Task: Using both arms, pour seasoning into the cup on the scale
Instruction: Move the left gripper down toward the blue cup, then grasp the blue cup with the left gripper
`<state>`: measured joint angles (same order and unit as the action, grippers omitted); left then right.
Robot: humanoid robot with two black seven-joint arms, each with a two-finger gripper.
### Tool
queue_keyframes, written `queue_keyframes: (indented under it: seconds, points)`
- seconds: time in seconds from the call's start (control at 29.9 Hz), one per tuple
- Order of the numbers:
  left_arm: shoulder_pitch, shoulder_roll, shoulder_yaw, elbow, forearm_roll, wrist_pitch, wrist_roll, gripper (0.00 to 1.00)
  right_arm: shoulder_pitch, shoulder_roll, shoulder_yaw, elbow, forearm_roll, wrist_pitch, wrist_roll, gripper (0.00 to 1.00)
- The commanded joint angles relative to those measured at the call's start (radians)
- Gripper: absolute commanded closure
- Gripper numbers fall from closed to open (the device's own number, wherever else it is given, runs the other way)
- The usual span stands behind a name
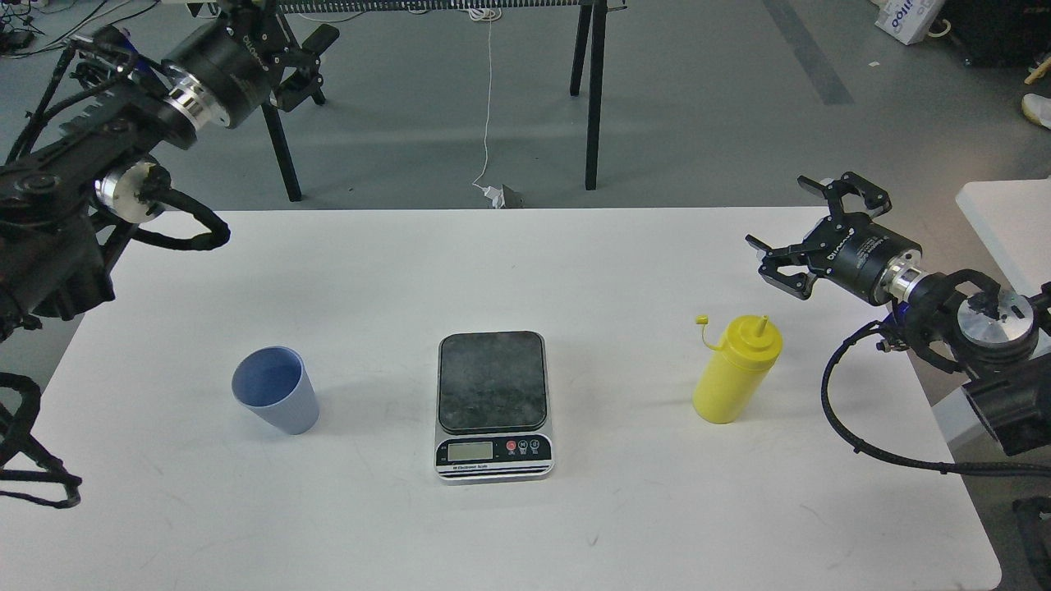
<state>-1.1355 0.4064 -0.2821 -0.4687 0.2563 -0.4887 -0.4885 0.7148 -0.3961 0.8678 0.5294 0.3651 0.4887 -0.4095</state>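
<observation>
Seasoning bottle (733, 377) upright at frame right of centre, untouched; cup (276, 400) at lower left, not yet on scale (493, 404); right fingers (813, 234) spread and empty, left fingers (300, 61) at upper left seemingly released; everything left to do.

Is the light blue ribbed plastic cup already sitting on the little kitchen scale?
No, the light blue ribbed plastic cup stands on the white table, left of the scale, whose dark platform is bare.
</observation>
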Motion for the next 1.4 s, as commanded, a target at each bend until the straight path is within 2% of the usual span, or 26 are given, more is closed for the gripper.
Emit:
queue_keyframes:
  seconds: [0.0,0.33,0.6,0.7,0.8,0.9,0.97,1.07,1.24,1.37]
  points:
    - [0.014,-0.006,0.001,0.005,0.000,0.000,0.000,0.01,0.000,0.006,0.003,-0.002,0.000,0.000,0.000,0.02]
    - [0.013,0.012,0.018,0.042,0.050,0.000,0.000,0.00,-0.003,0.008,0.007,0.001,0.001,0.000,0.000,0.02]
    - [-0.056,0.181,0.026,0.010,0.657,0.000,0.000,0.00,-0.011,0.008,0.010,0.006,0.001,0.000,0.001,0.02]
    - [-0.076,0.270,0.027,-0.112,0.864,0.000,0.000,0.00,-0.012,0.008,0.010,0.006,0.001,0.000,0.001,0.02]
    - [-0.067,0.397,0.030,-0.350,1.048,0.000,0.000,0.01,-0.014,0.008,0.010,0.006,0.001,0.000,0.000,0.02]
    - [-0.064,0.472,0.085,-0.546,1.234,0.000,0.000,0.01,-0.014,0.008,0.011,0.006,0.001,0.000,0.001,0.02]
    - [-0.064,0.505,0.142,-0.617,1.328,0.000,0.000,0.01,-0.012,0.008,0.011,0.006,0.001,0.000,0.001,0.02]
    - [-0.063,0.540,0.213,-0.666,1.402,0.000,0.000,0.01,-0.014,0.008,0.011,0.004,0.001,0.000,0.001,0.02]
    - [-0.040,0.543,0.300,-0.671,1.431,0.000,0.000,0.01,-0.015,0.008,0.011,0.004,0.001,0.000,0.001,0.02]
    - [0.048,0.537,0.305,-0.666,1.498,0.000,0.000,0.01,-0.015,0.008,0.011,0.004,0.001,0.000,0.001,0.02]
